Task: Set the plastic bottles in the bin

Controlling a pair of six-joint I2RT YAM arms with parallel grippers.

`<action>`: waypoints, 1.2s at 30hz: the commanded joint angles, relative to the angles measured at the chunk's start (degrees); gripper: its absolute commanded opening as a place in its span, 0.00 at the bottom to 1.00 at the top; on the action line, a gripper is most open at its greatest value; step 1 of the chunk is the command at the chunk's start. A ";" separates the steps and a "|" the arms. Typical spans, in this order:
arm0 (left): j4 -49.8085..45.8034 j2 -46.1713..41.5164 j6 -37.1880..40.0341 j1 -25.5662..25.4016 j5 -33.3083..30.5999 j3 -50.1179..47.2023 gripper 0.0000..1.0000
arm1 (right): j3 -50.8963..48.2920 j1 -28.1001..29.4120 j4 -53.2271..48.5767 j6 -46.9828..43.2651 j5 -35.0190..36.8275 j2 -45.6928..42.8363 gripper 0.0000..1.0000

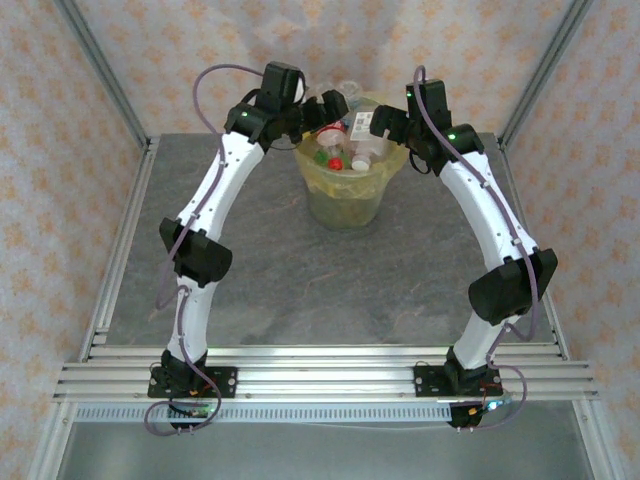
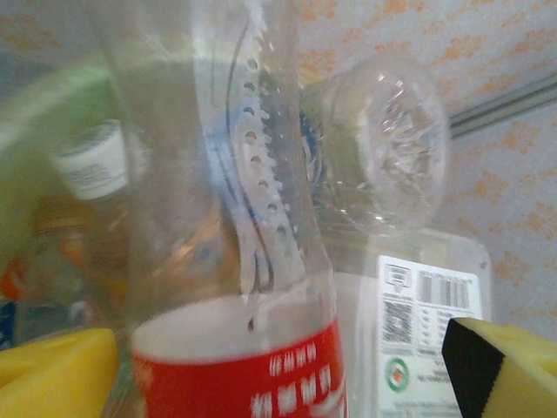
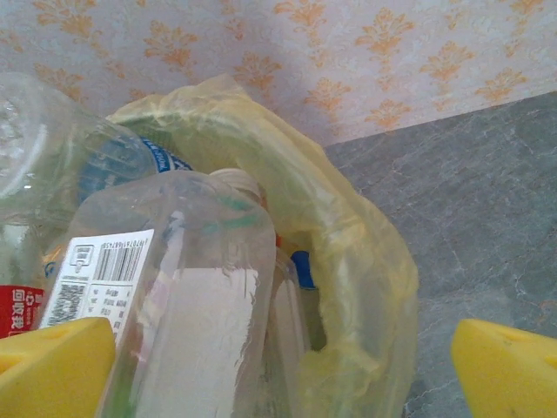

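Patterned wallpaper (image 1: 100,60) backs the grey table (image 1: 300,280), where the bin (image 1: 345,210) stands far and central, with plastic bottles (image 1: 352,140) heaped above its rim. The left hand (image 1: 316,110) and right hand (image 1: 390,125) hover over it, fingers spread and grasping nothing, with a red-labelled bottle (image 2: 235,374) between the left fingers. Each hand should probably lift straight up, so no finger snags the heap.

2 white arms (image 1: 215,190), black joints (image 1: 200,255), purple cables (image 1: 232,67).

Lab rig: aluminium frame (image 1: 320,372), patterned walls (image 1: 200,40)
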 commanded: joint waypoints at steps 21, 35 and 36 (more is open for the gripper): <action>5.40 6.97 5.30 0.44 -13.23 12.75 0.83 | 2.26 0.22 1.76 2.88 -4.86 0.32 0.96; 4.49 2.69 4.71 0.77 -10.35 11.82 0.85 | 12.07 6.76 -6.70 -2.91 4.27 0.25 0.95; 4.20 1.76 4.50 0.87 -10.59 11.60 0.86 | 13.33 7.65 -7.47 -3.24 4.84 1.22 0.95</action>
